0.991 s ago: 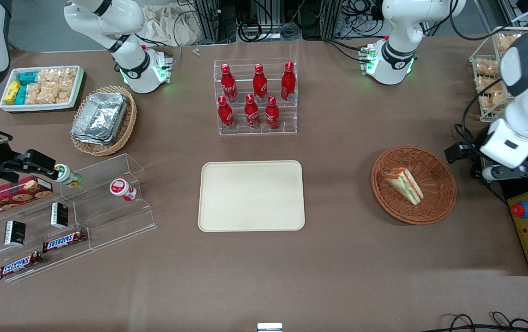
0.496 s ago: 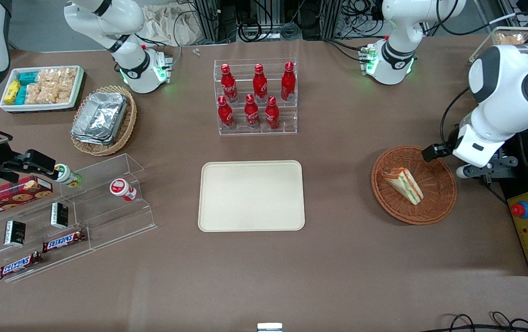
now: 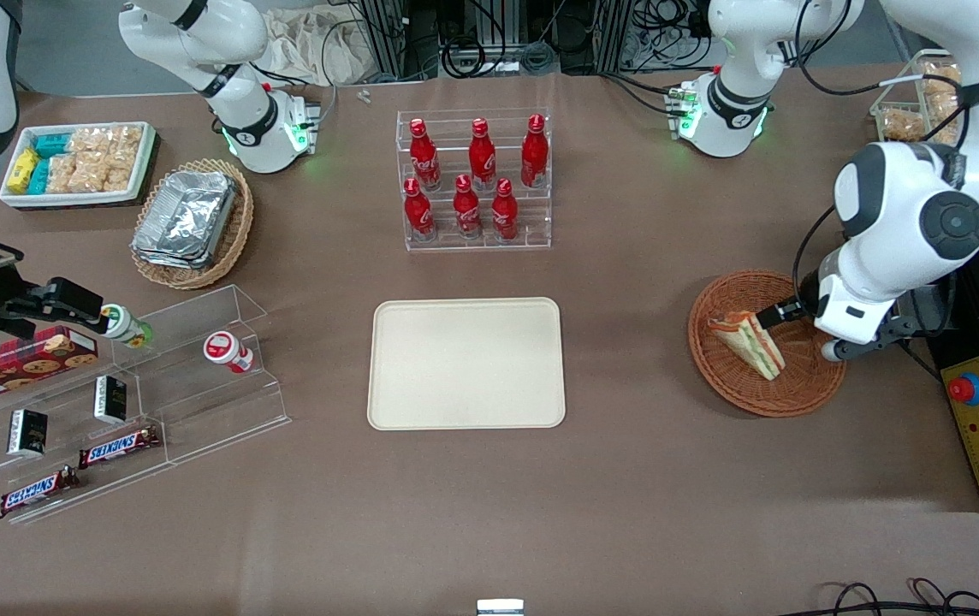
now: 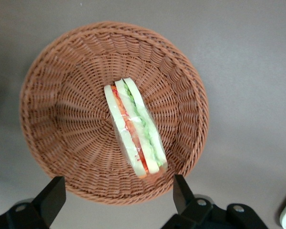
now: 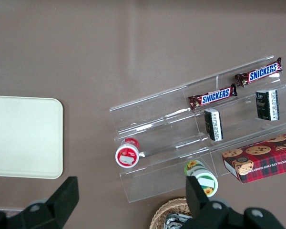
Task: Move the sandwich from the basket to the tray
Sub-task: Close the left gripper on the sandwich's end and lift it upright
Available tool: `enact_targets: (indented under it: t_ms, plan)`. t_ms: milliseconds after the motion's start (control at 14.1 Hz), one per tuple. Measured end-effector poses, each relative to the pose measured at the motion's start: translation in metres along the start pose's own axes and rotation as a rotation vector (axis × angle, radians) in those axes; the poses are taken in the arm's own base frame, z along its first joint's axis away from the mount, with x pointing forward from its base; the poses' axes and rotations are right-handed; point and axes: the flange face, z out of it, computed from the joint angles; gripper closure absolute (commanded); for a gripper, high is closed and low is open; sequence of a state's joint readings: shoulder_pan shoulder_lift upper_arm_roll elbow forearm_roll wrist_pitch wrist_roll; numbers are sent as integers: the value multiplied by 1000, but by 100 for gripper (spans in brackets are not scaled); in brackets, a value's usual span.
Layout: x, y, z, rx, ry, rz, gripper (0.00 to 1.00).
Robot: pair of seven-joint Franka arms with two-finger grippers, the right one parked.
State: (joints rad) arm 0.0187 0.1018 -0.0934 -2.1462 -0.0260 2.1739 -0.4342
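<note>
Right now I have the left gripper [image 4: 117, 195] hanging above the basket [image 3: 806, 389], its two black fingers [image 4: 50, 195] spread wide apart with nothing between them. From my wrist camera, the sandwich [image 4: 135, 126] lies straight below the hand, in the middle of the round woven basket [image 4: 62, 105], resting on its side so the white bread and the red and green filling layers face up. One end of the wedge reaches close to the gap between my fingertips, but the fingers are clear of it and clear of the wicker rim.

From the front camera, the gripper [image 3: 785, 312] sits over the basket's edge toward the working arm's end of the table, just beside the sandwich [image 3: 748, 343] and not touching it. The tray [image 3: 466, 363] lies flat on the brown table [image 3: 626, 479], well apart from my hand, toward the parked arm's end. A clear rack of red bottles [image 3: 472, 181] stands farther from the front camera than the tray, also well away from the hand.
</note>
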Motion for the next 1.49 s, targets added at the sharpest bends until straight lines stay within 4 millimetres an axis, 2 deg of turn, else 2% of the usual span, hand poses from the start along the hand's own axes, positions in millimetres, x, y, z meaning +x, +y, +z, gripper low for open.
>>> enact_targets:
  t_ms: [283, 637, 1062, 1133, 1274, 1487]
  plan:
    - [-1, 2, 25, -15, 3, -75, 0]
    - [-5, 23, 56, -20, 5, -119, 0]
    - [-8, 21, 83, -27, 14, -154, 1]
    - [-8, 20, 84, -28, 16, -167, 6]
    - [-9, 20, 88, -35, 26, -196, 27]
    - [-9, 19, 92, -37, 28, -240, 75]
